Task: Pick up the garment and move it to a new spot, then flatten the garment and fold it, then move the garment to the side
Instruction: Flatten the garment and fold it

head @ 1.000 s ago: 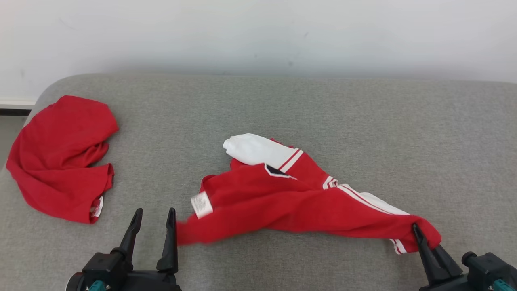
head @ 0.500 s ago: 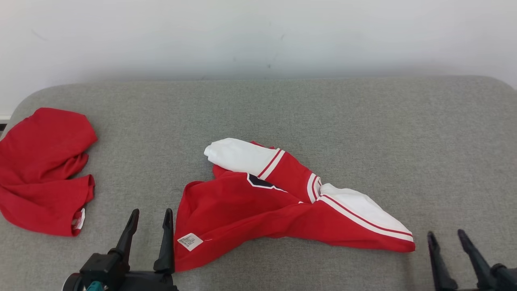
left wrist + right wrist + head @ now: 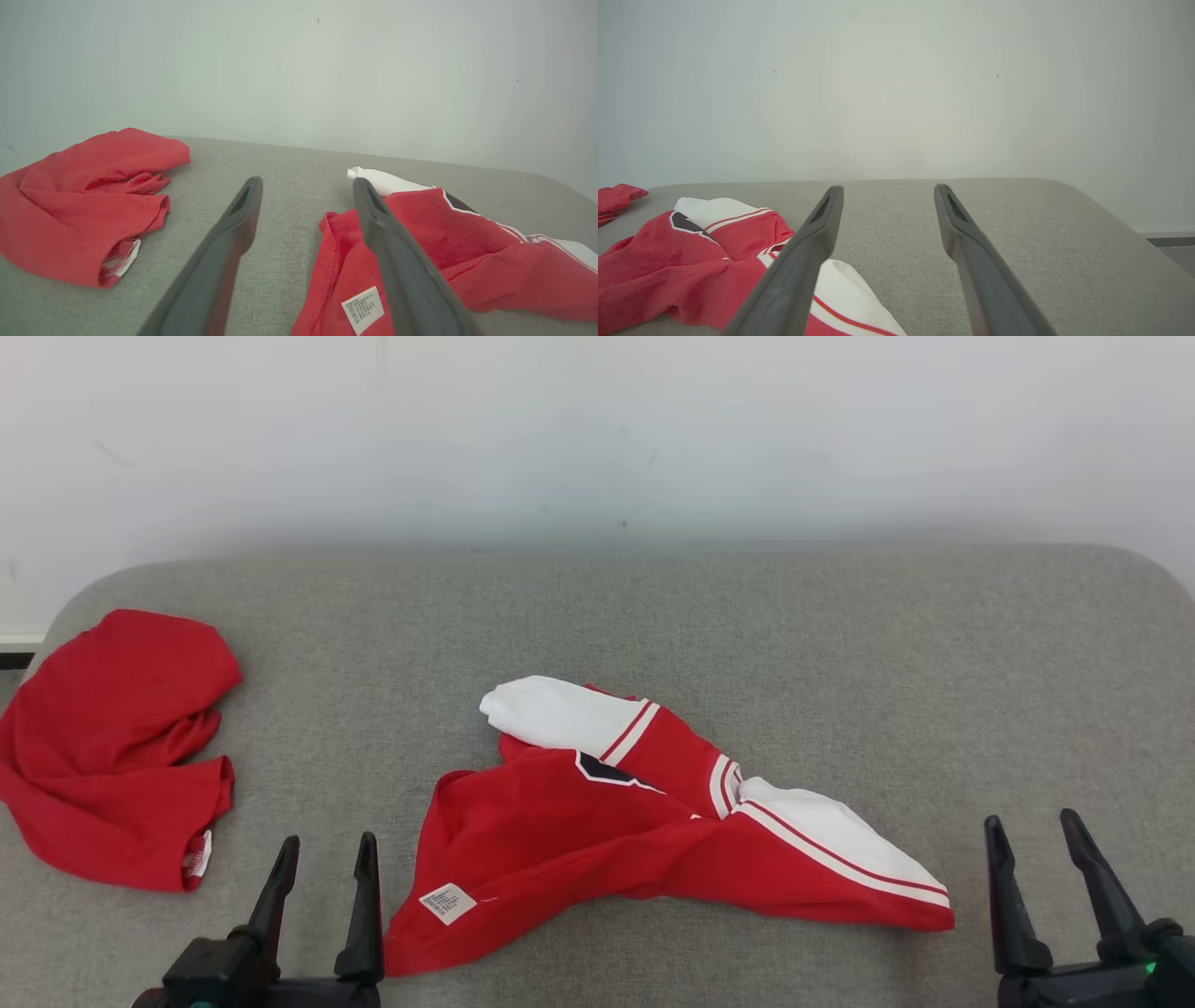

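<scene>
The garment (image 3: 597, 821) is a red top with white sleeves and striped trim, lying crumpled in the middle of the grey cushioned surface (image 3: 840, 663), its white label facing up near the front. My left gripper (image 3: 329, 840) stands open just left of the garment's near corner, holding nothing. In the left wrist view the left gripper (image 3: 307, 182) points past the garment (image 3: 420, 224), whose edge lies under the right-hand finger. My right gripper (image 3: 1030, 819) is open and empty, a short way right of the garment's striped end. The right wrist view has the right gripper (image 3: 888, 189) with the garment (image 3: 668, 266) at lower left.
A second plain red garment (image 3: 112, 756) lies bunched at the surface's left edge, also in the left wrist view (image 3: 79, 205). A pale wall rises right behind the surface. Bare grey surface stretches behind and to the right of the task garment.
My right gripper opened and let go of the garment's striped end, then drew back to the right. The garment settled flat on the surface. The head camera shifted.
</scene>
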### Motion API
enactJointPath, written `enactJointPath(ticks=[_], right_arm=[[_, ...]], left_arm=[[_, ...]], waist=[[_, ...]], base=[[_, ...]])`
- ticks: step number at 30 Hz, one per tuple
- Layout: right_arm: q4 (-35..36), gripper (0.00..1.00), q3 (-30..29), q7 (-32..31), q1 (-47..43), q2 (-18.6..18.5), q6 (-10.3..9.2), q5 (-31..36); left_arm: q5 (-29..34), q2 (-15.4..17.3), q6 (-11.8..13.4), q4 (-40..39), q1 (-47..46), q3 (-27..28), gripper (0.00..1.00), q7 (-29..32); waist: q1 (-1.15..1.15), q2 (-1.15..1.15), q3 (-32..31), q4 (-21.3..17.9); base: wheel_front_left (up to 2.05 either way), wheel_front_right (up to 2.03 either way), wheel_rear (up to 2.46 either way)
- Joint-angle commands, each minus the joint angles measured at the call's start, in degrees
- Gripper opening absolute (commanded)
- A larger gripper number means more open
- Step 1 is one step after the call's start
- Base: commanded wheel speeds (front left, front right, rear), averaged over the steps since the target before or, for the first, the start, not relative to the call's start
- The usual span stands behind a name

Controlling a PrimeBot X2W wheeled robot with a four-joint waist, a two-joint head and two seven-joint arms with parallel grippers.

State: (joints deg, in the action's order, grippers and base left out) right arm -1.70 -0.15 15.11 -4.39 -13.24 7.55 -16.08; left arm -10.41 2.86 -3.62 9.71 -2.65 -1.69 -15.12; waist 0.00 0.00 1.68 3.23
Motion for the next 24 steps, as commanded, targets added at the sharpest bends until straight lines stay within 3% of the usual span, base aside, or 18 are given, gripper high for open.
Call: enactJointPath(ticks=[1, 13, 24], right_arm=[[0.4, 1.00, 0.3, 0.1, 0.1, 0.5, -0.13, 0.8], [-0.7, 1.00, 2.7, 0.1, -1.1, 3.6, -0.13, 2.4], [-4.6, 1.00, 4.9, 0.1, 2.1, 1.0, -0.13, 1.3]], left_arm=[[0.2, 0.1, -0.2, 0.0, 1.2, 0.4, 1.00, -0.1], [0.5, 0.0, -0.5, 0.1, 2.7, 1.8, 1.00, -0.1], [0.0, 0.1, -0.2, 0.3, 2.2, 1.1, 1.00, -0.1]], waist=[[0.00, 0.00, -0.8, 0.6], [0.00, 0.00, -2.1, 1.8], [0.00, 0.00, -1.7, 2.3]], base=[[0.00, 0.00, 0.00], [0.00, 0.00, 0.00], [0.00, 0.00, 0.00]])
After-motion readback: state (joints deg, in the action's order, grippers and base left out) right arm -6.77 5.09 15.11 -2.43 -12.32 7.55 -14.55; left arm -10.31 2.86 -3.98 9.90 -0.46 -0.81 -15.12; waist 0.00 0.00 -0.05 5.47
